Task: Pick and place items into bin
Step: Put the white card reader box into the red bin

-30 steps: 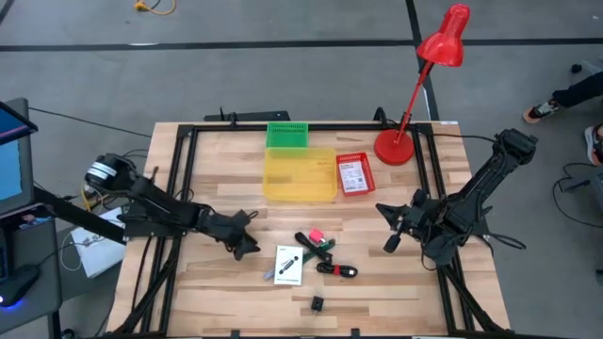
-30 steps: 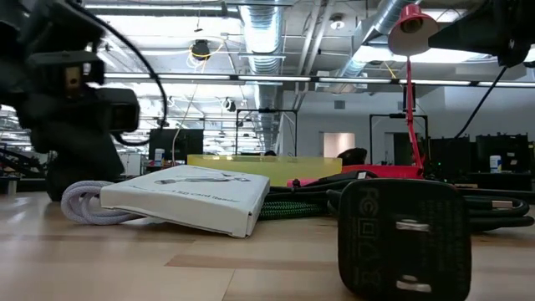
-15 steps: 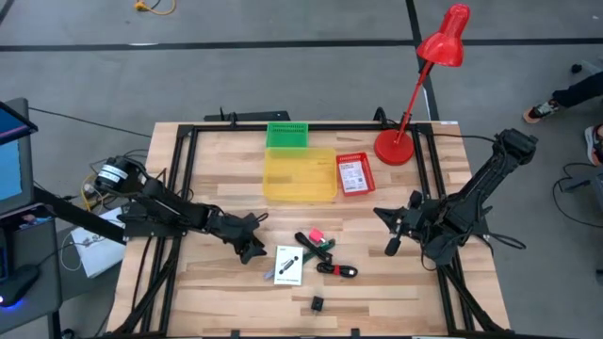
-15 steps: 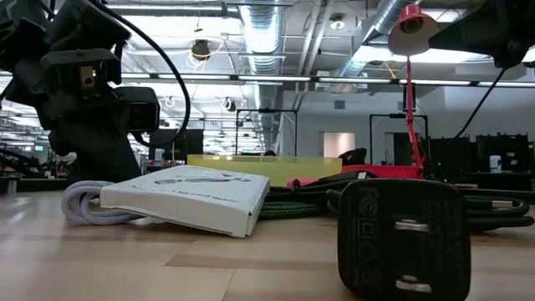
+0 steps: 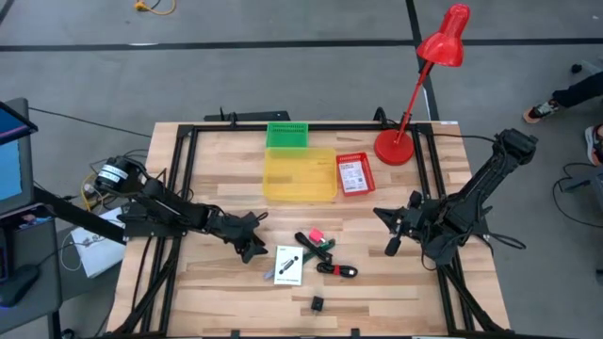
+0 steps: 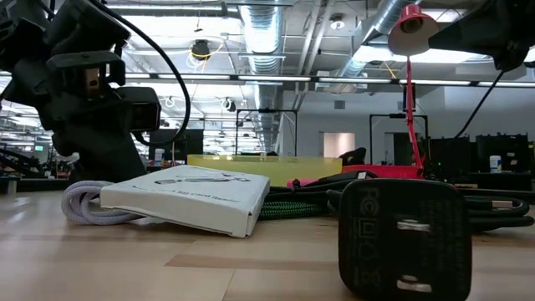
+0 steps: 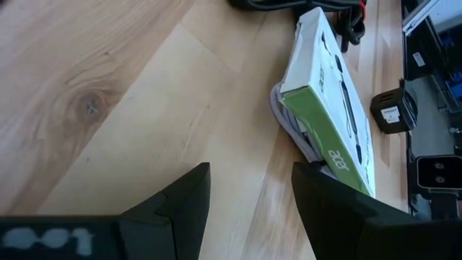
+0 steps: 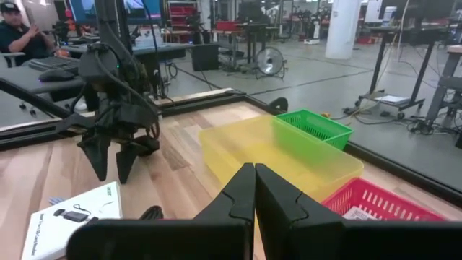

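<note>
A white carded box (image 5: 288, 265) lies flat on the table with a pale coiled cable (image 7: 289, 124) under it. Beside it are a green cable with a pink piece (image 5: 316, 238), a coiled black cable with a red strap (image 5: 337, 270) and a black charger (image 5: 317, 303). My left gripper (image 5: 252, 237) is open and empty, low over the table just left of the box; the left wrist view shows the box (image 7: 328, 101) ahead of the fingers (image 7: 249, 173). My right gripper (image 5: 391, 231) is shut and empty, raised at the table's right.
A yellow bin (image 5: 300, 175) stands at the far middle, with a green basket (image 5: 286, 135) behind it and a red basket (image 5: 354, 173) holding a card to its right. A red desk lamp (image 5: 396, 146) stands at the far right. A black frame rims the table.
My left gripper has gone a little toward the table's right edge, closer to the white box, staying open. The box and the other items have not moved.
</note>
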